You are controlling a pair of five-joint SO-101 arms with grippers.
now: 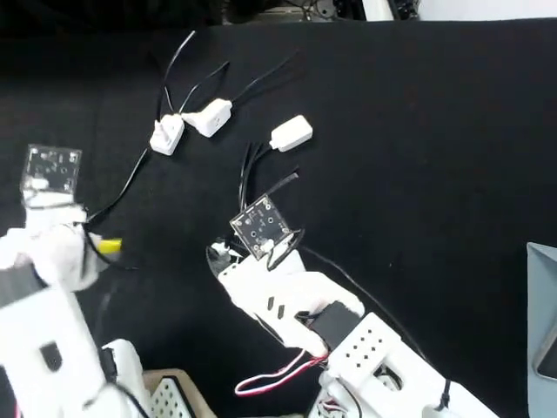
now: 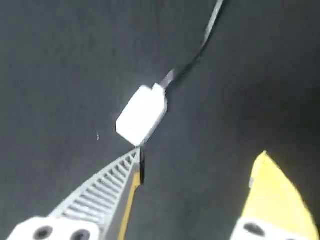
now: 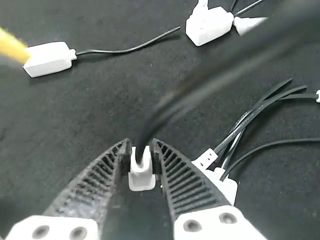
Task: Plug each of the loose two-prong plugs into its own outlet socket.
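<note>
1. The right pincer [image 3: 140,145] sits near the middle of the black table [image 1: 435,131]. Its ribbed jaws are pressed onto a small white plug [image 3: 141,175], and the plug's black cable [image 3: 200,80] rises out from between them.
2. The left pincer [image 2: 200,155] hangs over the left side of the table, spread wide, with nothing between its grey finger and its yellow one. A socket block [image 2: 141,115] lies flat on the table just off the grey fingertip [image 2: 131,159], its lead running away from the arm.
3. Farther back lie three white blocks: one block [image 1: 291,133] just beyond the right arm, and two more blocks [image 1: 167,135] to its left, close together. I cannot tell which of them are sockets.
4. As I read it, one plug is picked up but not yet seated, and the socket by the left arm is not yet gripped. That puts the right arm at carry-and-insert and the left arm at the grasp.
5. Next, the right arm needs to find a socket, line the prongs up with its slots and push straight in. I cannot see the prongs, and the trailing cable may tug the plug askew. The left arm needs to centre its socket between the fingers and come lower before closing.
</note>
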